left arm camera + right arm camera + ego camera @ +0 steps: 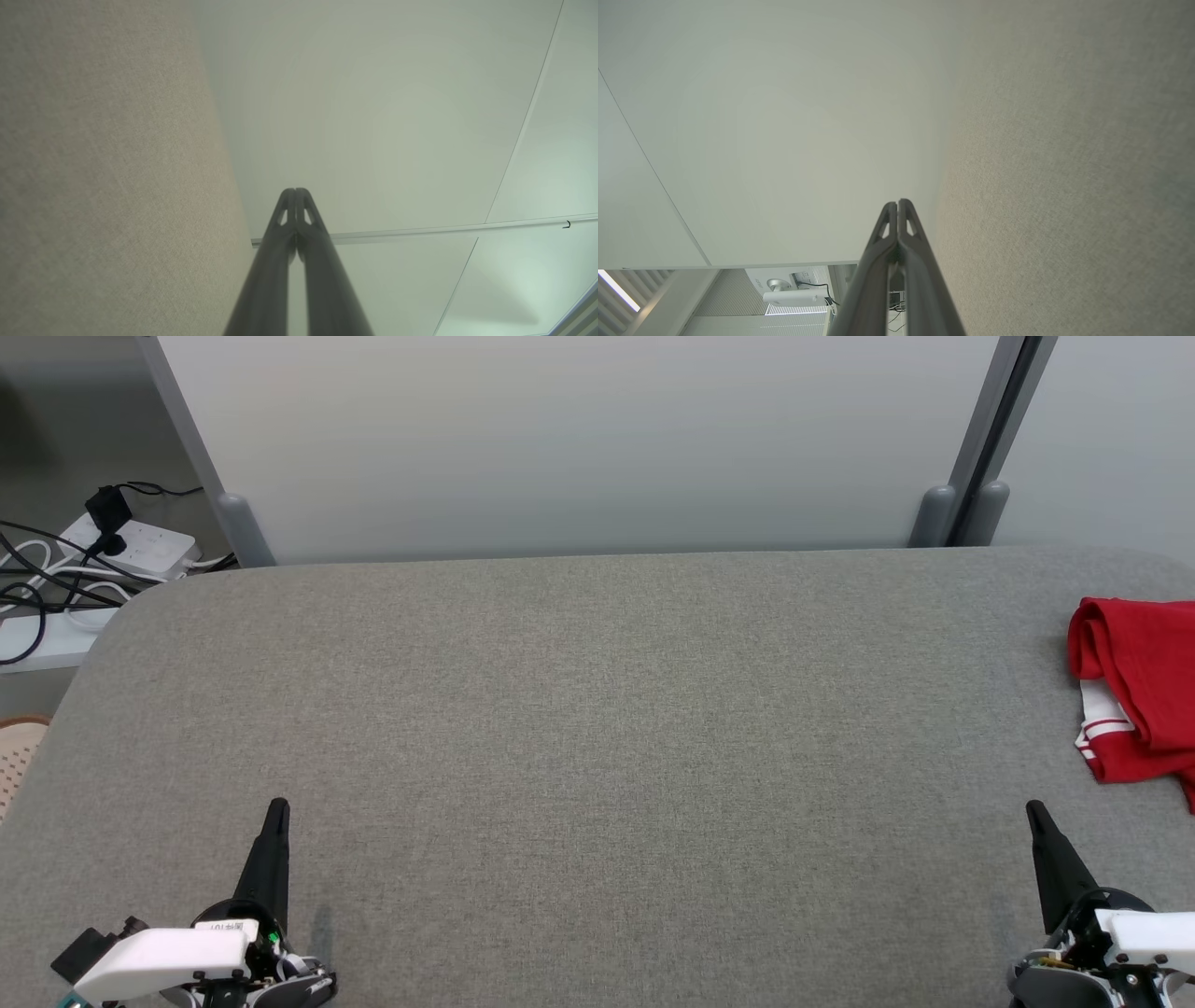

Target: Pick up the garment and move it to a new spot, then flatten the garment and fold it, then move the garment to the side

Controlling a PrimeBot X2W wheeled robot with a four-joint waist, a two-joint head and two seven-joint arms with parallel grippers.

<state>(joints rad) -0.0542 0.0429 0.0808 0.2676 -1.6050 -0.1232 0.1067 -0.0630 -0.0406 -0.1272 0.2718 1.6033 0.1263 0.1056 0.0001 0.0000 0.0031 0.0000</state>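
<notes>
- I see the red garment (1137,691) at the worktop's (579,728) far right edge, partly cut off, so possibly folded already.
- Left claw (277,809) and right claw (1034,811) clenched, empty, parked near me.
- Task looks near done or not begun.

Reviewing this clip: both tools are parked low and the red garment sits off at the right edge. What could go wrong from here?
1. The red garment lies bunched at the grey table's far right, partly cut off in the head view, so a grasp may be poorly aimed.
2. It is crumpled in layers; the right tool, now shut, might pinch several folds, hindering flattening.
3. The left tool is far away, so a two-handed spread probably needs moving it centre first.
</notes>
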